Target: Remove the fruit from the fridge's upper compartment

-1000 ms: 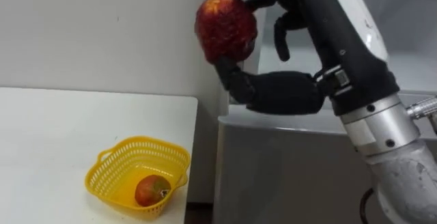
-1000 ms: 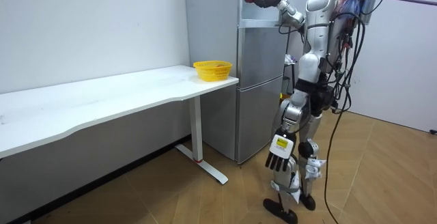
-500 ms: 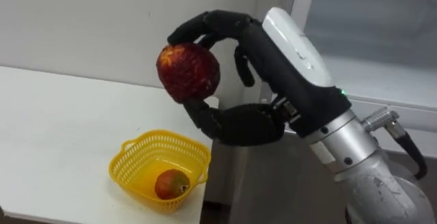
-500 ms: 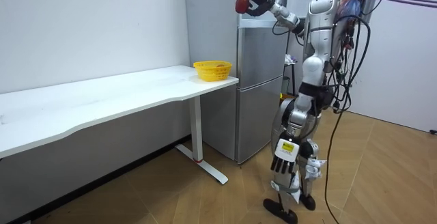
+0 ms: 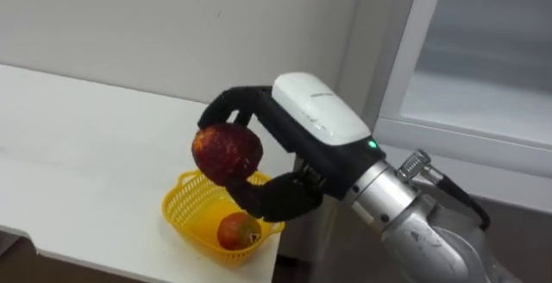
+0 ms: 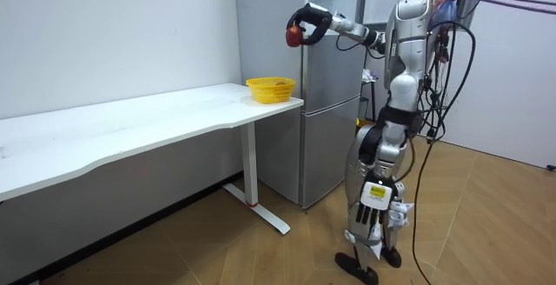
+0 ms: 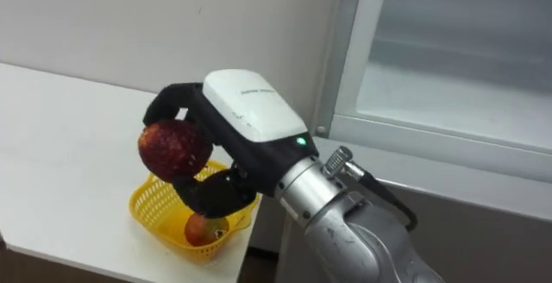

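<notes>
Fruit, red and round, is held tight in the right robot hand, up in the air by the yellow basket on the bench. We see the left robot hand hanging down, fingers loose.

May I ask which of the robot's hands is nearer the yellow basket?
The right. The right hand, curled round a red fruit, is above the yellow basket; the left hand hangs by the robot's leg, away from the table.

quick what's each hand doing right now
Right hand: closed on the red fruit, above the yellow basket.
Left hand: open, holding nothing, hanging by the robot's leg.
</notes>
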Controlling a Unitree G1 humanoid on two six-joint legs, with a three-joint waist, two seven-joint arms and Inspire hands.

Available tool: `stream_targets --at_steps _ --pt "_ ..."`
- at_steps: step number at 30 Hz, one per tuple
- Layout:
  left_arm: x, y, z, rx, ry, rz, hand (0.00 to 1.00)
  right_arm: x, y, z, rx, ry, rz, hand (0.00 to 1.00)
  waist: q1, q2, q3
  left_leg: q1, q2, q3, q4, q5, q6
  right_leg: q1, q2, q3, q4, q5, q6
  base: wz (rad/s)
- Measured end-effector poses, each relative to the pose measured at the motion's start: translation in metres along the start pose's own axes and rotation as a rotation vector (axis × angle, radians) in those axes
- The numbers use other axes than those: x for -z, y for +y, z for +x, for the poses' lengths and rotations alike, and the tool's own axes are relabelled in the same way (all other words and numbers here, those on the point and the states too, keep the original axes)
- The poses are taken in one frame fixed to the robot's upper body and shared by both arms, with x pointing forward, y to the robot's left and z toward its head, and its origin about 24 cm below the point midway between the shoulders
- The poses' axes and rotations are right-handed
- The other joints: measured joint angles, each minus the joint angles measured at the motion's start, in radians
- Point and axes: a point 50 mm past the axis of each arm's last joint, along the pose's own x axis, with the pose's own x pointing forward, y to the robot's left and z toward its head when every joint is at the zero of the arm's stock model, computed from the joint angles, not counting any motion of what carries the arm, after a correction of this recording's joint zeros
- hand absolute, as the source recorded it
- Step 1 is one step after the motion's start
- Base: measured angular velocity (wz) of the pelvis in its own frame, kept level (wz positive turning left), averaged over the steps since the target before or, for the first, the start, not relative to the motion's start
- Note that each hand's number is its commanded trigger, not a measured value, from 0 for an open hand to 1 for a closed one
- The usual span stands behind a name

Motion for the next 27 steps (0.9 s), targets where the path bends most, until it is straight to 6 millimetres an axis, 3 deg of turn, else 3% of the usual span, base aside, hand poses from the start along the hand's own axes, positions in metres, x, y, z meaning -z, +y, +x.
stream_targets --at_steps 2,4,10,14,21,27 --pt "0.000 0.002 0.000 -0.010 0.000 0.000 0.00 0.002 0.006 0.000 -0.023 0.016 -0.015 1.00 0.008 -0.017 -0.0035 -0.010 -0.002 -0.012 0.003 0.000 0.000 0.000 0.001 -0.011 -0.012 -0.001 0.001 0.20" --pt "-0.002 0.002 0.000 -0.015 -0.006 0.001 0.00 0.003 0.012 0.000 -0.052 0.028 -0.011 1.00 0.020 -0.031 0.0010 -0.018 -0.007 -0.028 0.010 0.000 0.000 0.001 0.000 -0.029 -0.016 0.000 0.002 0.23" --pt "-0.002 0.004 0.000 -0.039 -0.008 -0.003 0.00 0.030 0.035 -0.004 -0.151 0.143 -0.004 1.00 0.049 -0.040 0.0010 -0.032 -0.009 -0.046 0.018 0.000 0.000 0.003 0.000 -0.029 -0.012 0.000 0.003 0.11" --pt "-0.003 0.004 0.000 -0.040 -0.009 -0.003 0.00 0.042 0.039 -0.008 -0.177 0.197 -0.010 1.00 0.055 -0.041 0.0006 -0.034 -0.009 -0.048 0.016 0.000 0.000 0.002 0.001 -0.031 -0.012 0.000 0.003 0.00" --pt "-0.003 0.004 0.000 -0.036 -0.010 -0.002 0.00 0.048 0.039 -0.010 -0.186 0.222 -0.018 1.00 0.056 -0.066 0.0031 -0.050 -0.012 -0.058 0.032 -0.004 0.001 0.000 0.002 -0.040 -0.012 0.000 0.003 0.04" --pt "-0.003 0.006 -0.001 -0.036 -0.009 -0.001 0.00 0.057 0.043 -0.011 -0.204 0.268 -0.012 1.00 0.063 -0.066 0.0045 -0.065 -0.011 -0.068 0.055 -0.011 0.005 0.000 0.001 -0.054 -0.008 0.002 0.005 0.07"
